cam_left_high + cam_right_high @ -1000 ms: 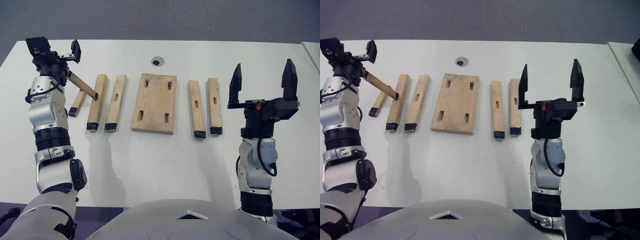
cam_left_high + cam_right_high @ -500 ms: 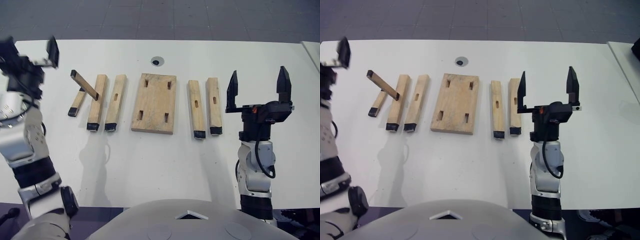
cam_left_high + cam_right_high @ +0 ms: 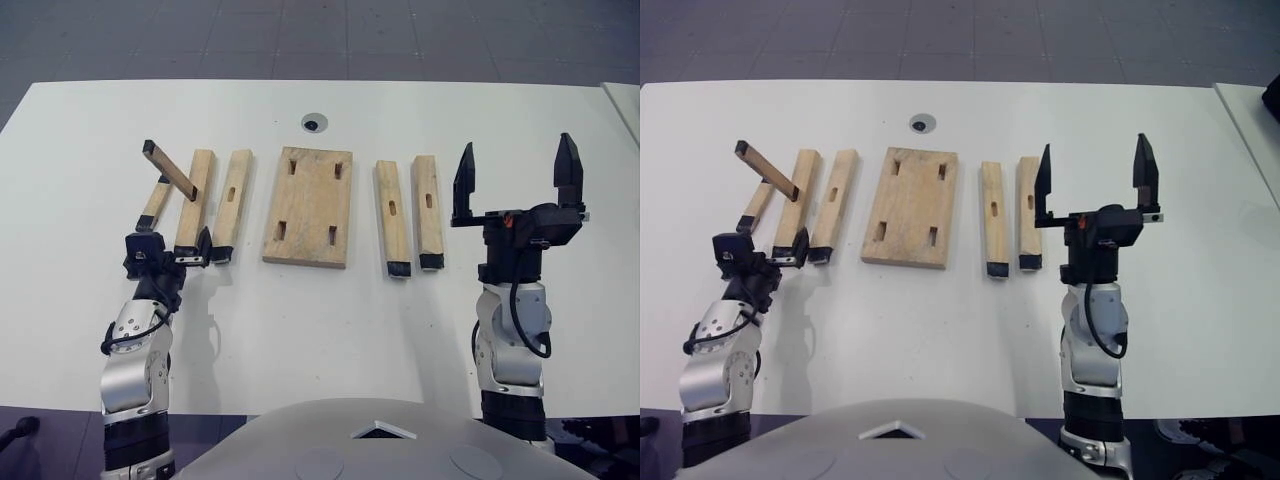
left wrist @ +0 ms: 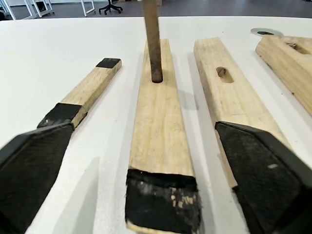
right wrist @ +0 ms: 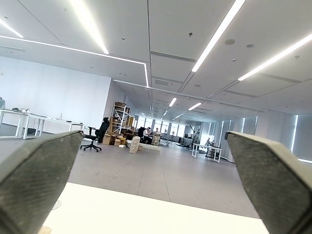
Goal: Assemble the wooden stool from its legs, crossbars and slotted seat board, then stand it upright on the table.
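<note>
Four legs are lying flat on the table (image 3: 300, 320), long axes running from near edge to far edge, black-capped ends toward the near edge. Two are lying left of the seat board (image 3: 310, 206) – the outer left leg (image 3: 194, 205) and the inner left leg (image 3: 231, 205) – and two right of it, the inner right leg (image 3: 392, 217) and the outer right leg (image 3: 429, 210). The one seat board is lying flat, its four slots facing up.

There are two crossbars. The flat crossbar (image 3: 155, 203) is lying just beside the outer left leg. The tilted crossbar (image 3: 168, 170) is sitting in that leg's slot, leaning up toward the left edge.

The left gripper (image 3: 168, 245) is hovering low at the left legs' capped ends, jaws spread wide and holding nothing. The right gripper (image 3: 516, 148) is pointing upward near the right edge, jaws wide apart, also holding nothing.
</note>
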Controlling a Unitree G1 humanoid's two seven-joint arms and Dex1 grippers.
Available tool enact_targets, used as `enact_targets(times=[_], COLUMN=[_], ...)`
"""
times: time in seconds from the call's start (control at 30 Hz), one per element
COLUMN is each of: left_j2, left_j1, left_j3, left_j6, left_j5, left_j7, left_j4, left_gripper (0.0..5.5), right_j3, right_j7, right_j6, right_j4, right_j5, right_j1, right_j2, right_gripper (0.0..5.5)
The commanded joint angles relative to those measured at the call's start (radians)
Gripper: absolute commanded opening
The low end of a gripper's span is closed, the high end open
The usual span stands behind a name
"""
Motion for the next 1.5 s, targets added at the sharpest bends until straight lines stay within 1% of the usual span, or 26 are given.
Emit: enact_targets(times=[0.03,0.07,0.17,0.43,0.67,0.77,0.83,0.93,1.03,1.13,1.27,1.4,1.5], left_j2=[0.004,0.008,0.032,0.083,0.082,0.078,0.071,0.058,0.046,0.058,0.073,0.071,0.089], left_j1=[-0.038,-0.046,-0.065,-0.077,-0.097,-0.14,-0.178,-0.25,-0.359,-0.454,-0.542,-0.604,-0.631], left_j3=[-0.005,-0.007,-0.019,-0.034,-0.055,-0.044,-0.025,0.017,0.061,0.058,0.048,0.033,0.006], left_j6=[-0.001,0.002,0.045,0.107,0.154,0.155,0.123,0.074,0.107,0.225,0.472,0.67,0.763], left_j5=[-0.002,-0.005,-0.003,0.03,0.043,0.039,0.023,-0.034,-0.167,-0.346,-0.686,-0.986,-1.126], left_j7=[-0.021,-0.027,-0.049,-0.067,-0.034,-0.016,-0.015,-0.03,-0.078,-0.175,-0.328,-0.358,-0.368], left_j4=[0.076,0.092,0.129,0.168,0.157,0.159,0.161,0.149,0.101,0.049,0.008,-0.021,-0.039], left_gripper=[5.11,4.99,4.4,3.24,2.07,2.07,2.07,2.07,2.07,2.07,2.07,2.07,2.07], right_j3=[-0.002,-0.002,-0.002,0.0,0.053,0.085,0.087,0.083,0.047,0.001,-0.072,-0.118,-0.116], right_j7=[-0.001,-0.001,-0.001,0.007,0.036,0.067,0.085,0.113,0.146,0.185,0.172,0.138,0.111], right_j6=[0.013,0.013,0.012,0.012,0.23,0.372,0.44,0.644,0.806,0.973,1.177,1.288,1.328], right_j4=[-0.002,-0.001,0.001,-0.001,-0.092,-0.14,-0.163,-0.207,-0.232,-0.242,-0.222,-0.174,-0.162], right_j5=[0.007,0.007,0.007,0.011,0.105,0.105,0.155,0.267,0.456,0.699,1.075,1.396,1.582], right_j1=[-0.005,-0.005,-0.006,-0.011,-0.027,-0.039,-0.056,-0.078,-0.119,-0.144,-0.191,-0.262,-0.302], right_j2=[0.004,0.005,0.006,0.001,0.016,-0.018,-0.019,-0.039,-0.043,-0.058,-0.095,-0.165,-0.213], right_gripper=[5.4,5.4,5.4,5.4,5.4,5.4,5.4,5.4,5.4,5.4,5.4,5.4,5.4])
